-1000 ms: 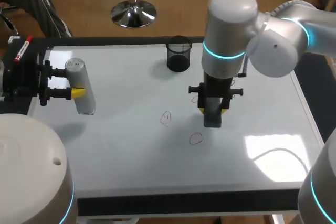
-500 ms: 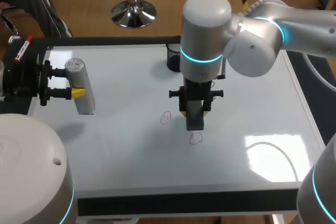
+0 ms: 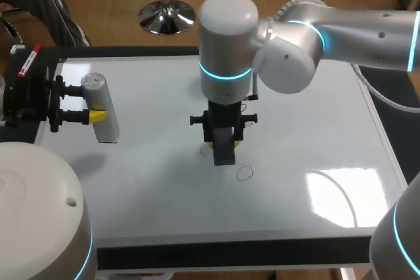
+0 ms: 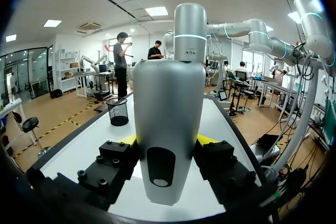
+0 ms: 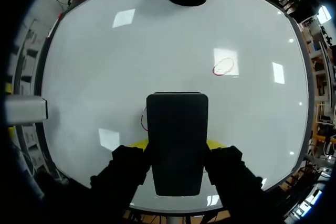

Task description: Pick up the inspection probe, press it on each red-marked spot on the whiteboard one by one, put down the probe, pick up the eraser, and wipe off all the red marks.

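1. Head view: our right gripper (image 3: 223,137) comes in from 3 o'clock, past the middle, its jaws pinching the black eraser (image 3: 224,153) above the whiteboard (image 3: 151,181). A red oval (image 3: 244,174) lies apart at the eraser's 4 o'clock, and a fainter red mark (image 3: 205,149) sits right at its 9 o'clock side. At the board's 9 o'clock edge, our left gripper (image 3: 92,103) is clamped on the silver inspection probe (image 3: 104,121). We judge the wiping step to be in hand, though the probe is not set down. The next move calls for flat pressure across the near mark, then the oval.

2. Left wrist view: the probe fills the space between the fingers, gripped from both sides. A black mesh cup (image 4: 117,111) stands ahead to the left; the head view hides it behind the right arm. No marks show here.

3. Right wrist view: the eraser is squeezed between the yellow tips. The near mark peeks from the eraser's 9 o'clock side, and the oval lies ahead toward 1 o'clock. We cannot tell whether the eraser touches the board.
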Tool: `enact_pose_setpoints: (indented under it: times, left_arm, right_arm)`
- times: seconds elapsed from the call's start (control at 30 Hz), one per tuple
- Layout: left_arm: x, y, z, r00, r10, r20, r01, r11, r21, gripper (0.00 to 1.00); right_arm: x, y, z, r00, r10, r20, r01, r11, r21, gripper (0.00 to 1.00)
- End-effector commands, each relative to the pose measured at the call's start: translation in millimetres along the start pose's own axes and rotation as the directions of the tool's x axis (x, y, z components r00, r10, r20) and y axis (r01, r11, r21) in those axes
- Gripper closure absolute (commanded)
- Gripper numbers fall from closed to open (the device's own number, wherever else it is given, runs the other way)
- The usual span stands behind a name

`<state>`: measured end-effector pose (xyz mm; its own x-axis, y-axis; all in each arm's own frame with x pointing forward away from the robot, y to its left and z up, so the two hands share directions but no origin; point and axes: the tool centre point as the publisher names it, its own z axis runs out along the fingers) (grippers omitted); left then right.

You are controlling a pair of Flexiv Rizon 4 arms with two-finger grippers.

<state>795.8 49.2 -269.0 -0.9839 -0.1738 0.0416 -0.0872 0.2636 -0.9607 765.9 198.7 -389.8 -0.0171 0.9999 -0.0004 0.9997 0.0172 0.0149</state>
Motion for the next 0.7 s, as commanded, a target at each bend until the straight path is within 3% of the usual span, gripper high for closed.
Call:
enact_pose_setpoints:
  times: [0.03, 0.7]
  left_arm:
    - [0.5, -0.3, -1, 1.0, 0.002, 0.0, -0.002, 1.0, 0.003, 1.0]
    - [0.5, -0.3, -1, 1.0, 0.002, 0.0, -0.002, 1.0, 0.003, 1.0]
  right_arm:
    - [12, 2, 3, 1.0, -0.002, 0.014, 0.002, 1.0, 0.005, 1.0]
    - [52, 4, 17, 0.997, -0.033, -0.067, 0.037, 0.998, 0.047, 1.0]
